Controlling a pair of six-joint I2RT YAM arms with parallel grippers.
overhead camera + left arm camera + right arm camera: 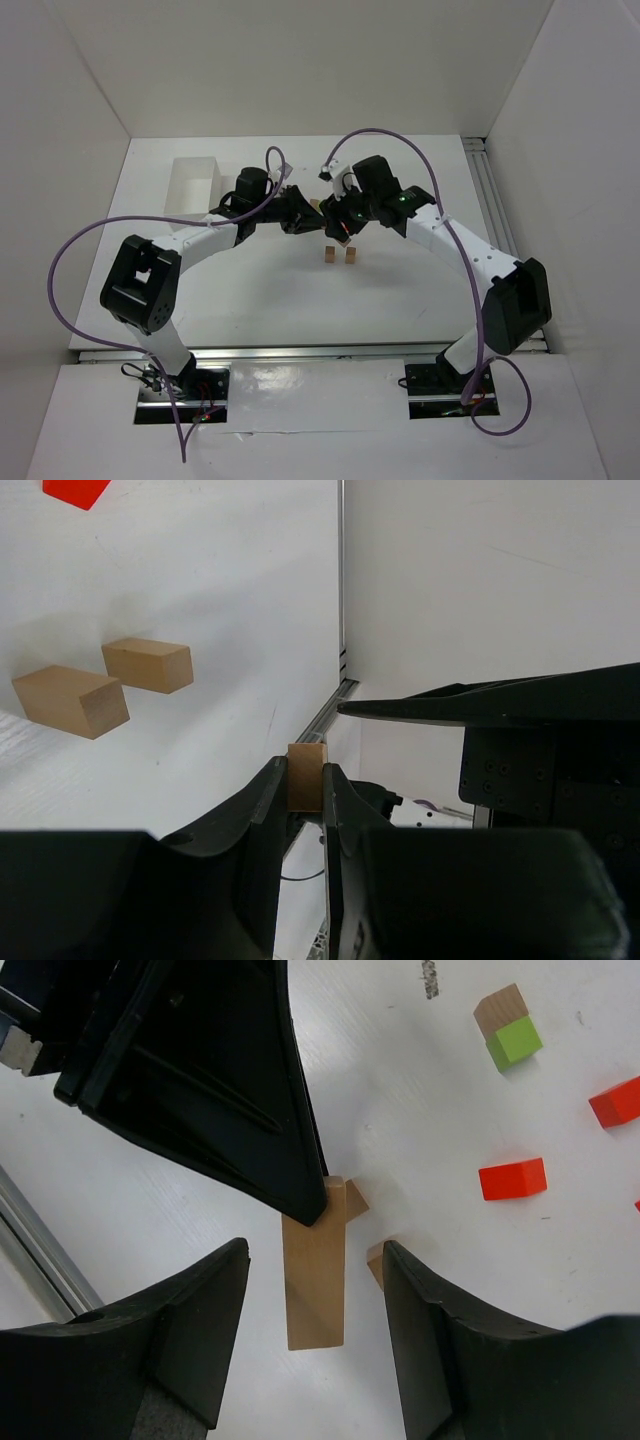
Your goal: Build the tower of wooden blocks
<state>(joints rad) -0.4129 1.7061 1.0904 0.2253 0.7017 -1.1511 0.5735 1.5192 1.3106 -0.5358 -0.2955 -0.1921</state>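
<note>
Blocks for the tower were spread over the white worktop [250,290], and the one that mattered was the long tan wooden block [315,1290], which was off the surface. Your left fingers [262,815] were clamped on one end of it. Your right fingers [200,1330] stood wide on either side of its free length, with a gap on each side and no contact.

Two short tan wooden blocks [328,256] [351,255] sat side by side on the worktop, near the long block but apart from it, and they looked like its supports. Farther out lay three red blocks [512,1178] [618,1102], and a tan cube [500,1008] touching a lime green cube [515,1042]. The white rectangular open box [195,185] stood well apart at the far left.

Your risks, as I judged them:
- **One-sided contact:** if one right finger met the long block before the other, it would twist in the left fingers' end grip.
- **Early release:** if the left fingers let go before the right had a firm hold, the long block would drop and could knock the two short blocks out of line.
- **Crowding:** the two sets of fingers were very close together, so a small sideways move could make them collide.
</note>
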